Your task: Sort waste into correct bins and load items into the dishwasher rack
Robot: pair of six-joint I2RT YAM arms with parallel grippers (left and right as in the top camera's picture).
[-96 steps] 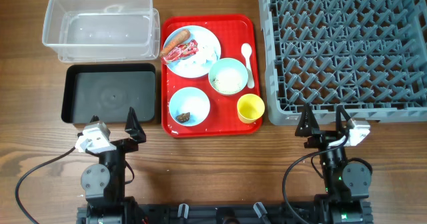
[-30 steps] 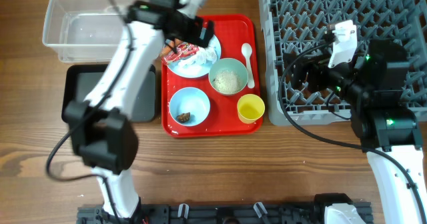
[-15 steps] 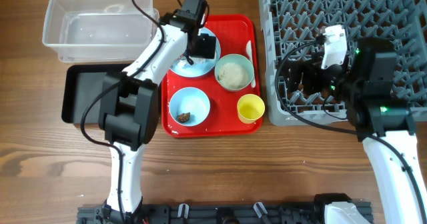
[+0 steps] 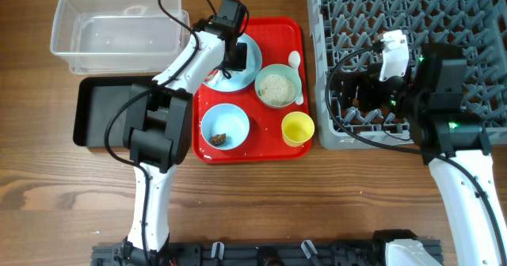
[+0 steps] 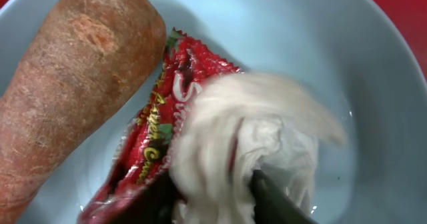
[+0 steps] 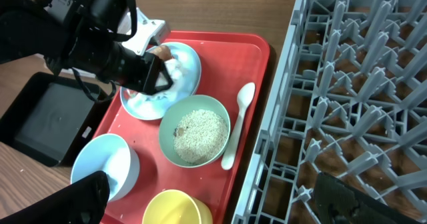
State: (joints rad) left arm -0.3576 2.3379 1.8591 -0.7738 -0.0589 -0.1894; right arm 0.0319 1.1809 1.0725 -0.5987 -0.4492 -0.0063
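Left tool (image 5: 215, 199) pinches the paper (image 5: 247, 124) on the plate (image 5: 373, 77). Right tool (image 6: 217, 201) gapes wide, empty, above the rack (image 6: 347, 84) edge.

The round light-blue plate (image 4: 252, 55) lies flat at 11 o'clock from the green bowl (image 4: 258, 84). On the plate a stubby orange-red carrot (image 5: 73, 84) lies at 9 o'clock, touching the shiny red wrapper (image 5: 155, 141). Crumpled white paper (image 5: 247, 131) sits over the wrapper's right part. The green bowl stands upright and holds white rice (image 6: 198, 136). The white spoon (image 6: 239, 121) lies flat just beside it at 3 o'clock, head toward 12. The blue bowl (image 4: 230, 115), at 7 o'clock, holds a brown morsel (image 4: 221, 138). The yellow cup (image 4: 298, 128) stands upright at 5. The clear tub (image 4: 119, 32) lies at 10, the black tray (image 4: 99, 108) at 9, and the grey pegged rack (image 4: 475, 5) at 3.
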